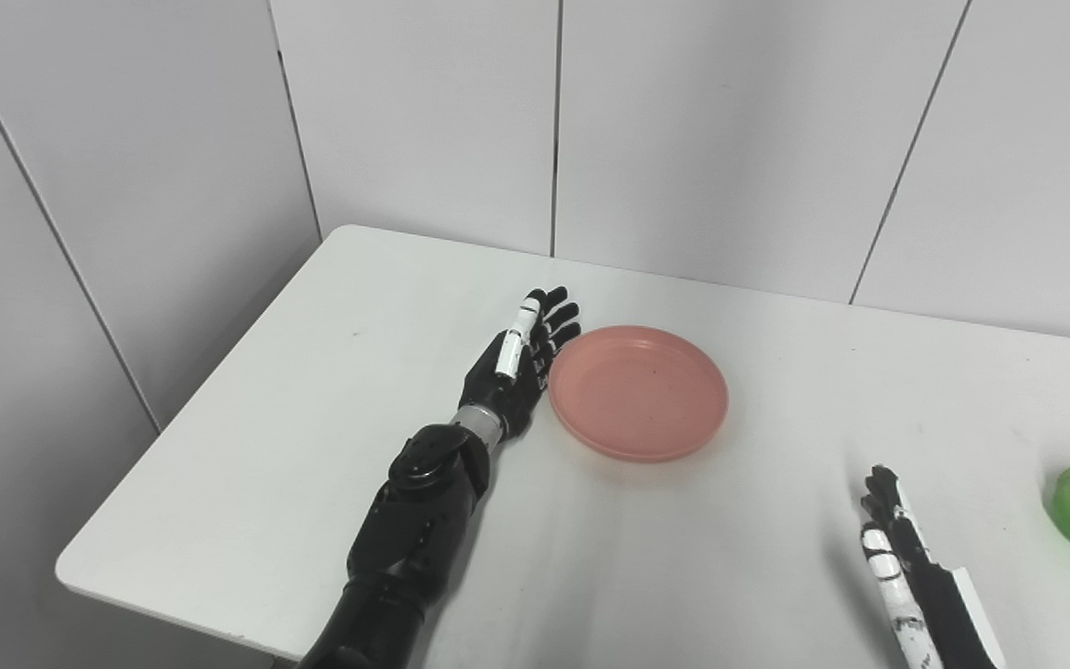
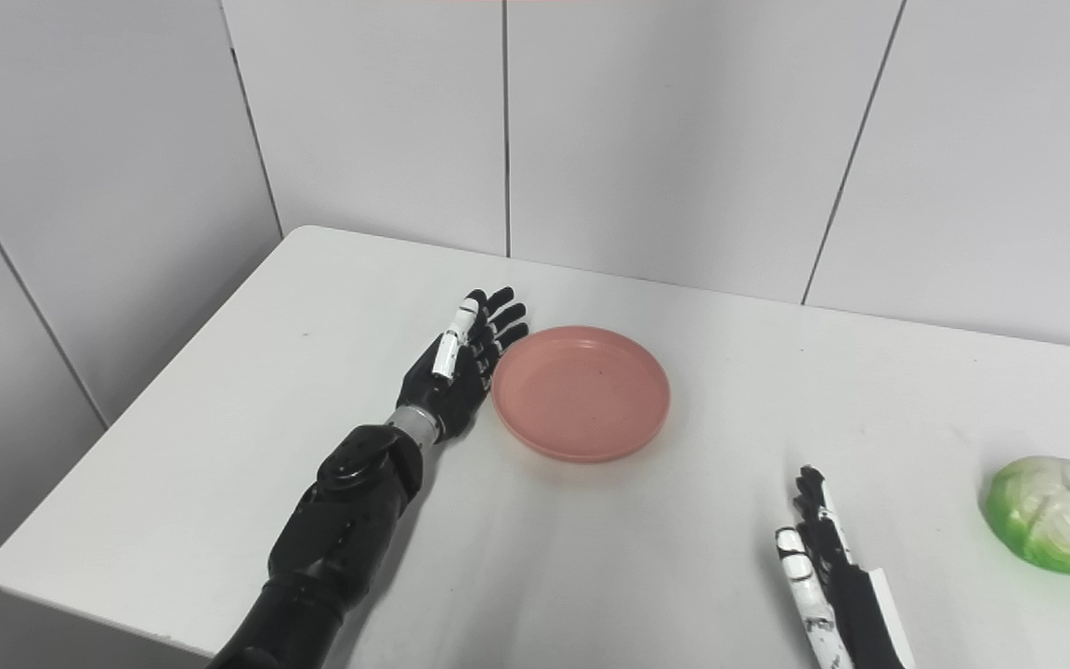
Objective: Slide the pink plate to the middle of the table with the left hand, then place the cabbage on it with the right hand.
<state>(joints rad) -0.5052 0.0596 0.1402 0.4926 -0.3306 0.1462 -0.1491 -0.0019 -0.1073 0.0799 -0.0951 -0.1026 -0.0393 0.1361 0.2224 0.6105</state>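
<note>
Two hands are being shown over a white table (image 2: 646, 576), the largest thing in view, its far edge set against a grey panelled wall (image 2: 684, 139). The pink plate (image 2: 581, 392) is lying empty nearer the far edge than the near one, roughly midway between the left and right edges. The cabbage (image 2: 1055, 513) is resting well apart from it, close to the right edge and toward the near right corner.

The sliding step is judged to be in hand or nearly finished, since the plate is already sitting about central; the cabbage step is not yet begun. Next, the left hand is likely to be drawn clear, and the right hand will need to be carried rightward to the cabbage and closed around it.

The left hand (image 2: 459, 362) is being held flat and open, fingers extended and slightly spread, its edge set against the plate's left rim; nothing is being gripped. The right hand (image 2: 818, 544) is being held open near the near edge, fingers straight, empty, apart from both plate and cabbage
</note>
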